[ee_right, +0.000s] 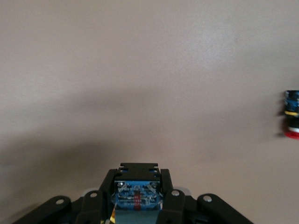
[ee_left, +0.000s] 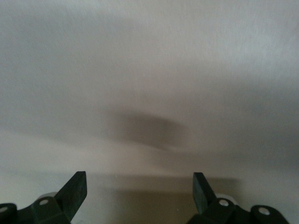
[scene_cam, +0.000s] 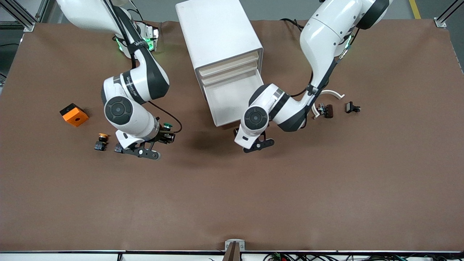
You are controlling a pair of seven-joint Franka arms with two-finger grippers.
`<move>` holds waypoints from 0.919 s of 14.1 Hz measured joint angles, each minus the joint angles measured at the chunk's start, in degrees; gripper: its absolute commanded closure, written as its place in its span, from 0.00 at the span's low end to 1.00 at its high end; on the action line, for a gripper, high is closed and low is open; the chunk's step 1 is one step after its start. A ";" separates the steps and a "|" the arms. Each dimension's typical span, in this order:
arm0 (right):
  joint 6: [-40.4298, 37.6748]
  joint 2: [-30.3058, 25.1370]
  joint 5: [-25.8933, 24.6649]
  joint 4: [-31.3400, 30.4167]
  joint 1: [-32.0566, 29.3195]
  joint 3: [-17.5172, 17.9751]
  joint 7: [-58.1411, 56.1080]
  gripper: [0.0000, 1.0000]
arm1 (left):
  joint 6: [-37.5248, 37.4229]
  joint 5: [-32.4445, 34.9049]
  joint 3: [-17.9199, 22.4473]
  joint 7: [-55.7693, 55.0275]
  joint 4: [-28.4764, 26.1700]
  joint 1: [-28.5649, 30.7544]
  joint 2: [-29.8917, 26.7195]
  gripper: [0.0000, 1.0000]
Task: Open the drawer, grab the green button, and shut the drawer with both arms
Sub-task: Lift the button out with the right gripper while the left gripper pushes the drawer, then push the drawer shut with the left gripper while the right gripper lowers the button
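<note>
The drawer (scene_cam: 232, 99) juts open from the cabinet (scene_cam: 221, 43) toward the front camera, its long axis running out from the cabinet; the left gripper (scene_cam: 253, 143), jaws wide and empty, hangs just past its front and could slip off if it pushes off-centre. The right gripper (scene_cam: 165, 137) clamps the button (scene_cam: 167, 127) over the desk (scene_cam: 232, 199), green cap pointing sideways toward the cabinet, and a thin grip could let it drop.

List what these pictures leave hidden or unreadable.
- Front view: the open left gripper sits under its own wrist, at the open drawer front.
- Left wrist view: only blurred pale surface; no drawer edge to make out.
- Right wrist view: the right gripper is shut on the green button; its cap is hidden.
- Red button: cut by the edge.
</note>
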 measured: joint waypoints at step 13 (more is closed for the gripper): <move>24.12 -1.72 -0.30 -19.92 -10.94 -0.13 -13.18 1.00 | -1.02 -1.91 -8.63 -12.60 -3.08 0.14 -0.04 0.00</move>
